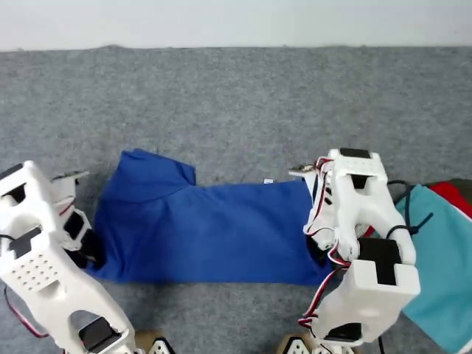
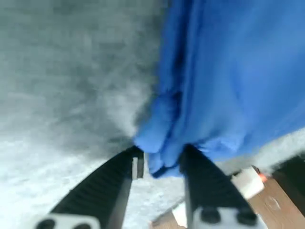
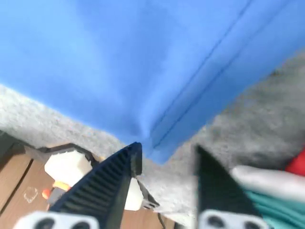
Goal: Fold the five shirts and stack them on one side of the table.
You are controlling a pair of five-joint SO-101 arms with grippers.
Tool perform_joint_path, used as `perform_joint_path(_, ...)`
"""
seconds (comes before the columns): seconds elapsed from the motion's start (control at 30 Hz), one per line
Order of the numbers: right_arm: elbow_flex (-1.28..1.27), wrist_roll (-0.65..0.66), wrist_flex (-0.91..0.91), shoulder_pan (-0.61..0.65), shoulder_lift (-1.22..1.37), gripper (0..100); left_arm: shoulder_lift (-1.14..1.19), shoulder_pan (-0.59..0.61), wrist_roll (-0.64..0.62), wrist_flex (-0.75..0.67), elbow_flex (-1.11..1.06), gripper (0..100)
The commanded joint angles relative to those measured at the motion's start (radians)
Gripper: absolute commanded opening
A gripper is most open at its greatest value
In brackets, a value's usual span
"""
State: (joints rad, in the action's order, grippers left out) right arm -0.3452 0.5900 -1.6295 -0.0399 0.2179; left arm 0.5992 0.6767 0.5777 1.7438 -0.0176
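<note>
- Two white plastic arms flank one soft blue shirt (image 1: 214,236) in my high view. It lies spread lengthwise between them on the grey felt-covered desk (image 1: 236,103), toward the near edge.
- From the same view, the left arm (image 1: 37,258) sits at one end of the shirt and the right arm (image 1: 361,221) hangs over the other end.
- Past the right arm I see a crumpled teal cloth (image 1: 442,273) touching a red cloth (image 1: 453,195) at the desk's edge.
- On my left wrist view, the left jaws are partly open around a bunched fold at the edge of the blue shirt (image 2: 228,71), with fabric loose between them and grey felt alongside.
- On my right wrist view, the right jaws stand well apart and grip nothing. A hemmed corner of the blue shirt (image 3: 119,62) lies on the felt just ahead of them, and the teal cloth (image 3: 267,210) shows beside one jaw.
</note>
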Motion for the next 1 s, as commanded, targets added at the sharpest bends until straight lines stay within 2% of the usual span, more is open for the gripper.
perform_joint_path(0.0,0.08,0.055,-0.087,0.001,-0.036,34.8,-0.006,0.017,0.04,0.008,0.085,19)
perform_joint_path(0.33,0.203,0.057,-0.16,0.001,-0.036,35.1,-0.006,-0.092,0.052,0.008,0.131,22)
perform_joint_path(0.47,0.218,-0.014,-0.162,0.001,-0.036,35.1,-0.014,-0.089,0.051,0.008,0.219,22)
perform_joint_path(0.73,0.221,-0.015,-0.162,-0.001,-0.036,35.1,-0.015,-0.083,0.052,0.012,0.312,22)
perform_joint_path(0.83,0.221,-0.015,-0.162,-0.002,-0.036,35.1,-0.015,-0.057,0.052,0.012,0.312,22)
perform_joint_path(0.97,0.218,-0.015,-0.159,-0.001,-0.036,35.1,-0.012,0.054,0.052,0.012,0.311,22)
